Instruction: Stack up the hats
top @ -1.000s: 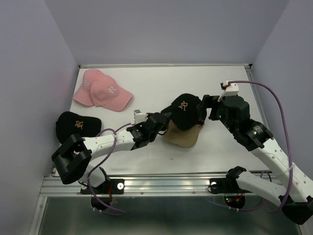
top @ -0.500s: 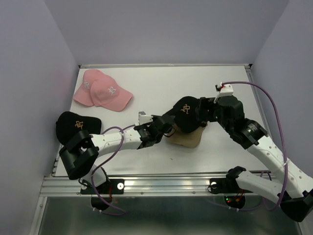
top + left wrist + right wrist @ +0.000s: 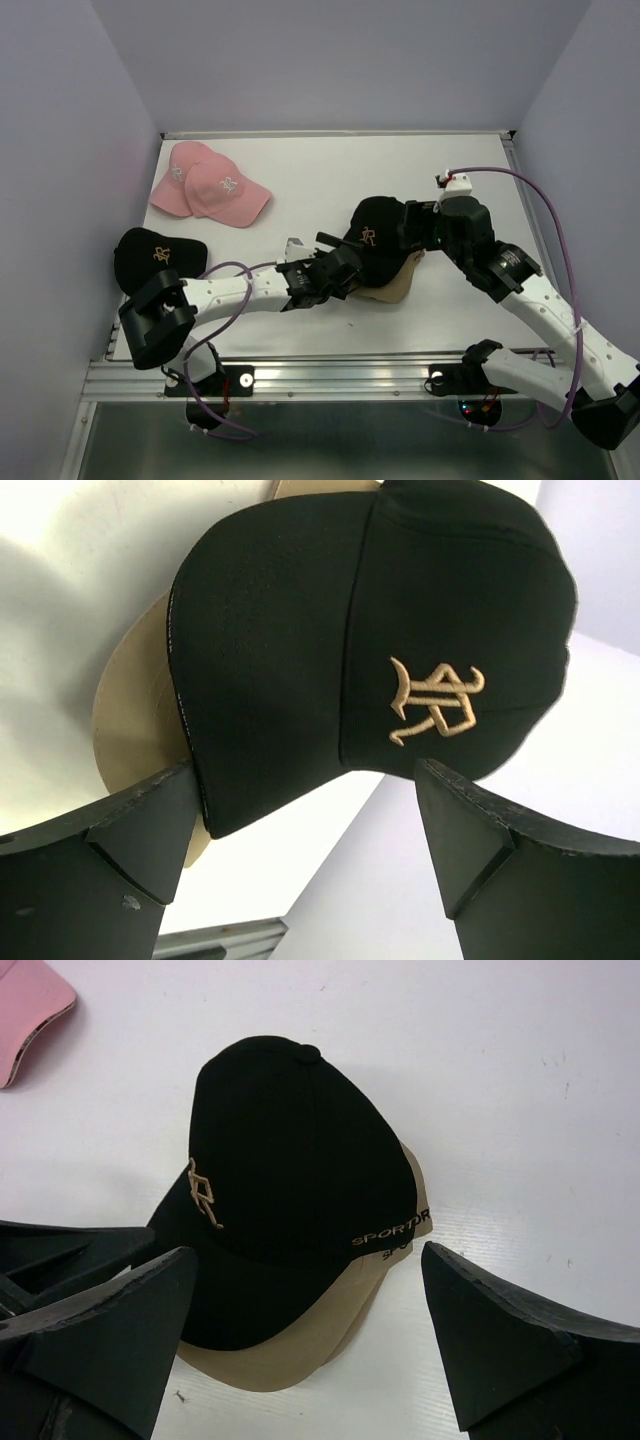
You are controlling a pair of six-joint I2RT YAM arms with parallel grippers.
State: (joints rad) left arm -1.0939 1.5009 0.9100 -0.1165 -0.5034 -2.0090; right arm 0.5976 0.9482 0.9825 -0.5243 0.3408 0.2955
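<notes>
Left gripper (image 3: 345, 272), right gripper (image 3: 408, 226) flank centre cap stack (image 3: 378, 240); far table (image 3: 330, 170) open; pink caps (image 3: 212, 186) block far left.

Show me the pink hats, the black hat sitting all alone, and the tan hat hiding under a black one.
pink hats (image 3: 222, 186): top view, on the crown of the nearer one.
lone black hat (image 3: 155, 255): top view, on its crown.
tan hat (image 3: 300, 1352): right wrist view, on its brim peeking out.

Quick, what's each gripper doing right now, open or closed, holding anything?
Left gripper: open, holding nothing.
Right gripper: open, holding nothing.
</notes>
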